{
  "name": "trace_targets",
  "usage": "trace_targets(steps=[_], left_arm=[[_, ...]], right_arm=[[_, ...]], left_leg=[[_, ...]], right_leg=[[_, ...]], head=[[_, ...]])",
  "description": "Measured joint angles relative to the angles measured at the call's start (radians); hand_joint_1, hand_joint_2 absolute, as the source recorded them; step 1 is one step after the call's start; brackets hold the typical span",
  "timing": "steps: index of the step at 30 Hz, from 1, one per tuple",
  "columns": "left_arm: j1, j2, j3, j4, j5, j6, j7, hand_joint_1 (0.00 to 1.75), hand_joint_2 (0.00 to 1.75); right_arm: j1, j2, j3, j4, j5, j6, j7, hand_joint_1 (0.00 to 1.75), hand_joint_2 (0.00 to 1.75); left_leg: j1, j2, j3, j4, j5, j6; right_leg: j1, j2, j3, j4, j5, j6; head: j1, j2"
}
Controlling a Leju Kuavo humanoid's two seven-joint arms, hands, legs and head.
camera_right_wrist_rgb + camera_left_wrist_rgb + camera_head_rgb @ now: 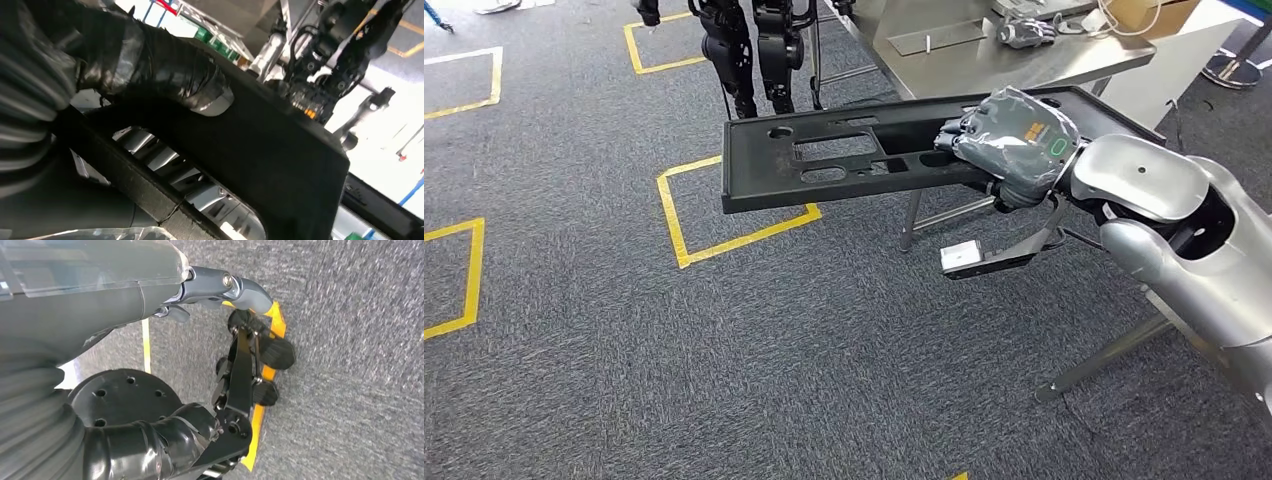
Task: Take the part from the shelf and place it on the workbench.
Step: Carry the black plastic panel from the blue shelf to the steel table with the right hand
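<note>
Grey carpet lies below; the right hand grips the part just before the workbench. It should stay level going on. Left hand holds nothing, fingers loosely apart.

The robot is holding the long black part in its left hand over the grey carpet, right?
Not quite: it is the right hand that holds the long black part over the grey carpet, as the head view shows. The left hand holds nothing.
</note>
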Motion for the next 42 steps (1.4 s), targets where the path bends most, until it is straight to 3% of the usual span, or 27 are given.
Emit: trace_targets(steps=[1, 2, 4, 6, 7, 8, 10, 12, 13, 15, 16, 18, 20, 22, 24, 26, 27, 29, 30, 31, 32, 33, 35, 37, 38, 40, 42], left_arm=[[-0.002, -0.001, 0.0, 0.0, -0.002, 0.0, 0.0, 0.0, 1.75], [-0.002, -0.002, 0.001, 0.0, -0.003, 0.0, 0.001, 0.0, 1.75], [0.0, -0.002, 0.004, 0.0, -0.006, 0.001, 0.002, 0.0, 1.75], [0.004, -0.001, 0.008, 0.0, -0.008, 0.001, 0.002, 0.0, 1.75], [0.004, -0.001, 0.01, 0.0, -0.008, 0.002, 0.002, 0.0, 1.75], [0.003, -0.001, 0.011, 0.0, -0.008, 0.002, 0.002, 0.0, 1.75], [0.002, -0.002, 0.014, 0.0, -0.009, 0.002, 0.003, 0.0, 1.75], [0.002, -0.002, 0.015, 0.0, -0.009, 0.002, 0.003, 0.0, 1.75], [0.001, -0.002, 0.016, 0.0, -0.009, 0.002, 0.003, 0.0, 1.75], [-0.002, -0.002, 0.016, 0.0, -0.009, 0.002, 0.003, 0.0, 1.75], [-0.004, -0.002, 0.016, 0.0, -0.009, 0.002, 0.003, 0.0, 1.75], [-0.006, -0.002, 0.016, 0.0, -0.009, 0.002, 0.003, 0.0, 1.75], [-0.004, -0.002, 0.017, 0.0, -0.009, 0.001, 0.003, 0.0, 1.75], [-0.001, -0.002, 0.017, 0.0, -0.009, 0.001, 0.004, 0.0, 1.75], [0.0, -0.002, 0.017, 0.0, -0.009, 0.001, 0.004, 0.0, 1.75], [0.001, -0.002, 0.018, 0.0, -0.009, 0.002, 0.004, 0.0, 1.75], [0.002, -0.001, 0.018, 0.0, -0.009, 0.003, 0.004, 0.0, 1.75], [0.001, 0.0, 0.019, 0.0, -0.009, 0.004, 0.005, 0.0, 1.75], [0.0, 0.0, 0.019, 0.0, -0.009, 0.004, 0.005, 0.0, 1.75], [-0.003, -0.001, 0.02, 0.0, -0.009, 0.004, 0.006, 0.0, 1.75], [-0.004, -0.002, 0.02, 0.0, -0.009, 0.004, 0.006, 0.0, 1.75], [-0.003, -0.003, 0.02, 0.0, -0.009, 0.004, 0.007, 0.0, 1.75], [0.001, -0.004, 0.021, 0.0, -0.009, 0.004, 0.007, 0.0, 1.75], [0.003, -0.003, 0.021, 0.0, -0.01, 0.004, 0.007, 0.0, 1.75], [0.003, -0.003, 0.021, 0.0, -0.01, 0.004, 0.007, 0.0, 1.75], [0.002, -0.004, 0.021, 0.0, -0.012, 0.004, 0.008, 0.0, 1.75], [0.002, -0.005, 0.022, 0.0, -0.013, 0.004, 0.008, 0.0, 1.75]], right_arm=[[0.002, -0.006, 0.0, 0.0, -0.002, -0.001, 0.0, 1.75, 1.75], [0.002, -0.012, 0.0, 0.0, -0.003, -0.002, 0.001, 1.75, 1.75], [0.004, -0.018, 0.0, 0.0, -0.004, -0.004, 0.002, 1.75, 1.75], [0.011, -0.019, 0.0, 0.0, -0.004, -0.004, 0.002, 1.75, 1.75], [0.016, -0.019, 0.0, 0.001, -0.005, -0.004, 0.002, 1.75, 1.75], [0.019, -0.019, 0.0, 0.001, -0.005, -0.004, 0.002, 1.75, 1.75], [0.019, -0.02, 0.0, 0.001, -0.005, -0.004, 0.002, 1.75, 1.75], [0.018, -0.02, 0.0, 0.0, -0.005, -0.004, 0.002, 1.75, 1.75], [0.019, -0.021, 0.0, 0.0, -0.005, -0.004, 0.002, 1.75, 1.75], [0.019, -0.026, 0.0, 0.0, -0.005, -0.005, 0.002, 1.75, 1.75], [0.019, -0.029, 0.0, 0.0, -0.005, -0.005, 0.002, 1.75, 1.75], [0.017, -0.032, 0.0, -0.001, -0.005, -0.006, 0.003, 1.75, 1.75], [0.017, -0.032, 0.0, -0.001, -0.005, -0.006, 0.003, 1.75, 1.75], [0.02, -0.031, 0.001, -0.001, -0.005, -0.007, 0.002, 1.75, 1.75], [0.022, -0.032, 0.002, -0.001, -0.005, -0.008, 0.001, 1.75, 1.75], [0.022, -0.032, 0.002, -0.001, -0.005, -0.009, 0.002, 1.75, 1.75], [0.023, -0.032, 0.002, -0.001, -0.005, -0.01, 0.003, 1.75, 1.75], [0.026, -0.032, 0.002, 0.0, -0.005, -0.012, 0.003, 1.75, 1.75], [0.027, -0.033, 0.002, 0.001, -0.005, -0.013, 0.003, 1.75, 1.75], [0.029, -0.036, 0.002, 0.001, -0.006, -0.013, 0.003, 1.75, 1.75], [0.029, -0.038, 0.002, 0.001, -0.006, -0.014, 0.003, 1.75, 1.75], [0.029, -0.041, 0.002, 0.001, -0.006, -0.015, 0.003, 1.75, 1.75], [0.03, -0.044, 0.002, 0.001, -0.007, -0.016, 0.003, 1.75, 1.75], [0.037, -0.044, 0.002, 0.002, -0.008, -0.017, 0.003, 1.75, 1.75], [0.04, -0.044, 0.002, 0.002, -0.008, -0.018, 0.003, 1.75, 1.75], [0.042, -0.044, 0.002, 0.003, -0.008, -0.019, 0.003, 1.75, 1.75], [0.041, -0.045, 0.002, 0.003, -0.008, -0.02, 0.004, 1.75, 1.75]], left_leg=[[0.001, 0.015, 0.005, -0.011, 0.006, 0.005], [0.003, 0.03, 0.01, -0.022, 0.012, 0.01], [0.003, 0.059, 0.015, -0.035, 0.018, 0.017], [0.002, 0.089, 0.015, -0.036, 0.016, 0.018], [0.003, 0.104, 0.015, -0.035, 0.014, 0.017], [0.003, 0.118, 0.015, -0.033, 0.011, 0.015], [0.004, 0.144, 0.018, -0.025, 0.001, 0.006], [0.0, 0.166, 0.02, -0.013, -0.013, -0.008], [-0.003, 0.176, 0.022, -0.009, -0.018, -0.014], [-0.004, 0.197, 0.028, -0.009, -0.025, -0.024], [-0.002, 0.192, 0.03, -0.003, -0.032, -0.03], [0.005, 0.141, 0.006, 0.056, -0.073, -0.036], [0.007, 0.083, -0.058, 0.186, -0.135, -0.037], [0.005, 0.068, -0.112, 0.279, -0.154, -0.033], [0.003, 0.062, -0.107, 0.24, -0.104, -0.023], [0.002, 0.016, -0.06, 0.116, -0.031, -0.011], [0.004, -0.009, -0.039, 0.063, -0.009, -0.007], [0.003, -0.037, -0.018, 0.016, -0.001, -0.004], [0.002, -0.025, -0.013, 0.01, -0.001, -0.003], [0.002, -0.012, -0.01, 0.004, 0.003, 0.001], [0.003, 0.002, -0.006, -0.004, 0.007, 0.006], [0.004, 0.018, -0.002, -0.012, 0.011, 0.01], [0.001, 0.048, 0.001, -0.018, 0.012, 0.017], [0.0, 0.079, 0.002, -0.016, 0.008, 0.018], [0.001, 0.094, 0.003, -0.015, 0.005, 0.017], [0.001, 0.123, 0.008, -0.01, -0.004, 0.012], [-0.004, 0.147, 0.015, -0.004, -0.015, 0.002]], right_leg=[[0.002, -0.012, -0.003, 0.003, -0.004, 0.004], [0.005, -0.041, -0.013, 0.022, -0.018, 0.007], [0.009, -0.118, -0.061, 0.121, -0.073, 0.011], [0.001, -0.15, -0.119, 0.239, -0.117, 0.02], [-0.005, -0.156, -0.13, 0.261, -0.116, 0.025], [-0.01, -0.162, -0.12, 0.243, -0.098, 0.029], [-0.015, -0.198, -0.053, 0.118, -0.041, 0.037], [-0.009, -0.231, 0.0, 0.019, -0.011, 0.03], [-0.004, -0.235, 0.006, 0.004, -0.011, 0.024], [0.0, -0.209, 0.003, 0.006, -0.012, 0.009], [-0.001, -0.196, 0.004, 0.005, -0.012, 0.003], [-0.005, -0.174, 0.006, 0.001, -0.01, -0.011], [-0.004, -0.15, 0.007, 0.001, -0.01, -0.019], [0.0, -0.119, 0.007, 0.002, -0.01, -0.022], [0.004, -0.088, 0.008, 0.004, -0.011, -0.023], [0.006, -0.059, 0.006, 0.006, -0.011, -0.021], [0.005, -0.046, 0.004, 0.008, -0.01, -0.018], [0.0, -0.02, -0.003, 0.008, -0.007, -0.007], [-0.003, -0.008, -0.006, 0.006, -0.004, 0.001], [-0.004, -0.012, -0.008, 0.006, -0.004, 0.006], [-0.002, -0.037, -0.014, 0.016, -0.012, 0.01], [0.0, -0.073, -0.027, 0.045, -0.031, 0.014], [0.002, -0.143, -0.08, 0.159, -0.093, 0.019], [-0.003, -0.157, -0.131, 0.265, -0.13, 0.025], [-0.005, -0.16, -0.133, 0.271, -0.121, 0.028], [-0.008, -0.181, -0.077, 0.172, -0.062, 0.031], [0.002, -0.229, -0.01, 0.049, -0.021, 0.023]], head=[[0.001, 0.0], [0.003, 0.0], [0.006, 0.0], [0.007, 0.0], [0.007, 0.0], [0.007, 0.0], [0.007, 0.0], [0.006, 0.0], [0.006, 0.0], [0.005, 0.0], [0.005, 0.0], [0.005, 0.0], [0.005, 0.0], [0.005, 0.0], [0.005, 0.0], [0.005, 0.0], [0.005, 0.0], [0.005, 0.0], [0.006, 0.0], [0.005, 0.0], [0.007, 0.0], [0.008, 0.0], [0.01, 0.0], [0.01, 0.0], [0.01, 0.0], [0.01, 0.0], [0.009, 0.0]])
